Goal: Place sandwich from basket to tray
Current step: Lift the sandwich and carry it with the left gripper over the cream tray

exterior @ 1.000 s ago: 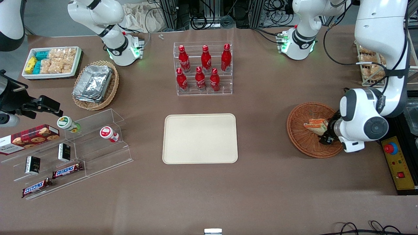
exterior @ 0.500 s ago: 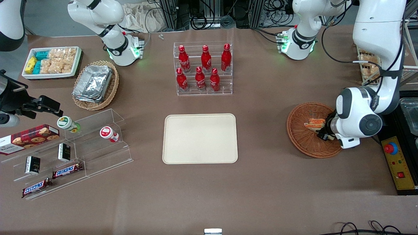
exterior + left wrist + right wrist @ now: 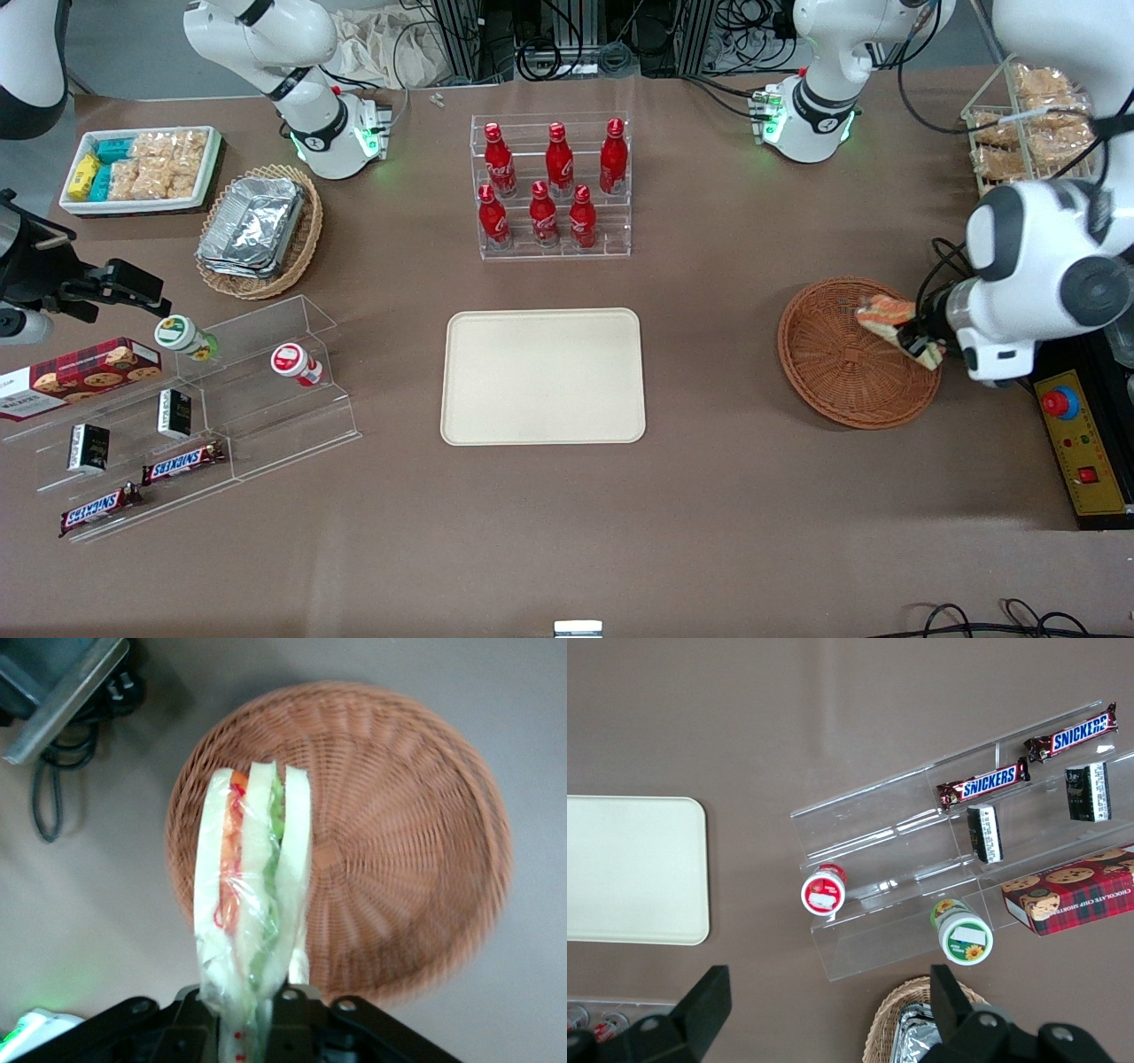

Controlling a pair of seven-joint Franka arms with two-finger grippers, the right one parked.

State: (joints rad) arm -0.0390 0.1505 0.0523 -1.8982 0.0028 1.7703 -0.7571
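My left gripper is shut on the sandwich, a plastic-wrapped wedge of pale bread with orange and green filling. It holds the sandwich lifted above the reddish-brown wicker basket, over the basket's edge toward the working arm's end. In the left wrist view the sandwich hangs from the gripper above the basket, which holds nothing. The cream-beige tray lies bare at the table's middle, well apart from the basket; its corner shows in the right wrist view.
An acrylic rack of red bottles stands farther from the camera than the tray. A clear stepped shelf with snacks, a tan basket of foil containers and a white snack tray lie toward the parked arm's end. A control box sits beside the basket.
My left gripper has risen out of the basket with the sandwich, moving up and toward the working arm's end. The basket now holds nothing.
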